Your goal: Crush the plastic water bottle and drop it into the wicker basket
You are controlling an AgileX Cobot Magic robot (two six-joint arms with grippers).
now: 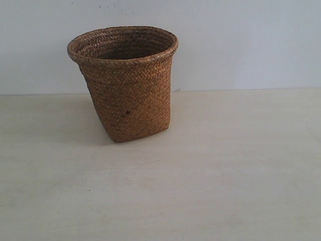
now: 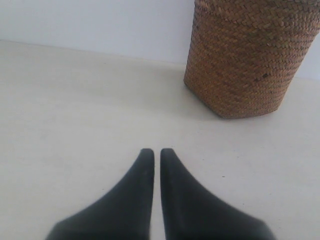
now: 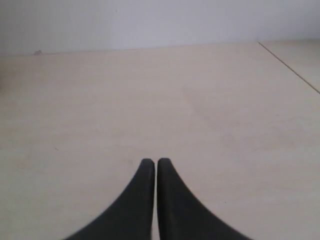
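The brown wicker basket (image 1: 128, 85) stands upright on the pale table, left of the middle and towards the back, its rolled rim at the top; what lies inside it is not visible. The left wrist view also catches the basket (image 2: 245, 60), well ahead of my left gripper (image 2: 157, 151), which is shut with nothing between its black fingers. My right gripper (image 3: 156, 162) is shut too and empty, over bare table. The plastic water bottle is out of view in every frame. Neither gripper appears in the exterior view.
A pale wooden table (image 1: 225, 165) runs up to a white wall (image 1: 241, 40) behind the basket. In the right wrist view a thin seam (image 3: 290, 67) crosses the tabletop.
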